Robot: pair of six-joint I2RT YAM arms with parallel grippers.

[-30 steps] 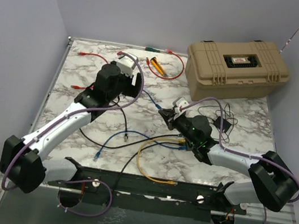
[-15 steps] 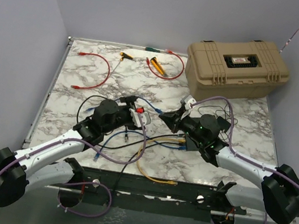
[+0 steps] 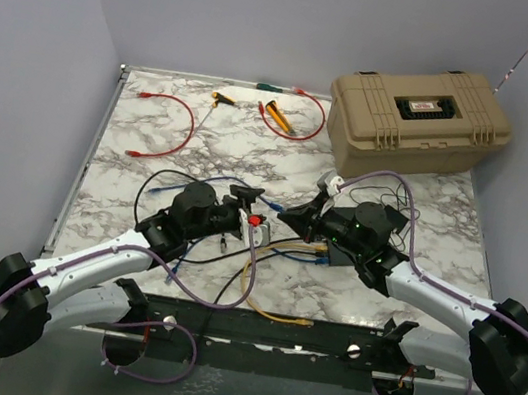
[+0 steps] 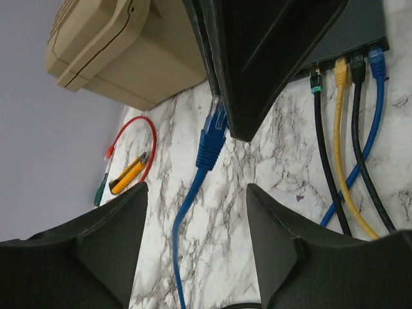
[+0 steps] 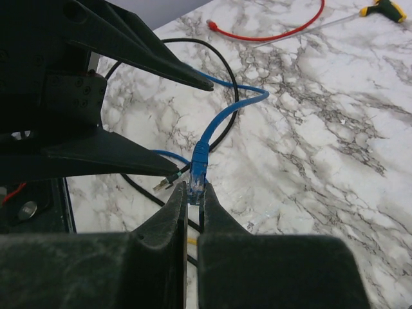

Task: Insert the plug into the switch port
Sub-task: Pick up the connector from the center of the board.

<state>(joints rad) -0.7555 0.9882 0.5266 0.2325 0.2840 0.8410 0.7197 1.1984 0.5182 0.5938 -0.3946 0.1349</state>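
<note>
blue plug point(image 5: 197, 168) is pinched tight in the right gripper point(image 5: 193, 193), mid-frame | left gripper point(image 4: 196, 190) is seen spread wide, nothing held | switch point(image 4: 364, 26) is spotted upper right of left wrist view, cables point(image 4: 337, 116) plugged in

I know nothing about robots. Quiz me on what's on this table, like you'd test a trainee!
1. True or false: the right gripper is pinching a blue plug.
2. Which cable colour is not plugged into the switch? A yellow, B blue, C red.
3. Fill in: the left gripper has its jaws ____.
Key: 1 true; 2 C; 3 open.
</note>
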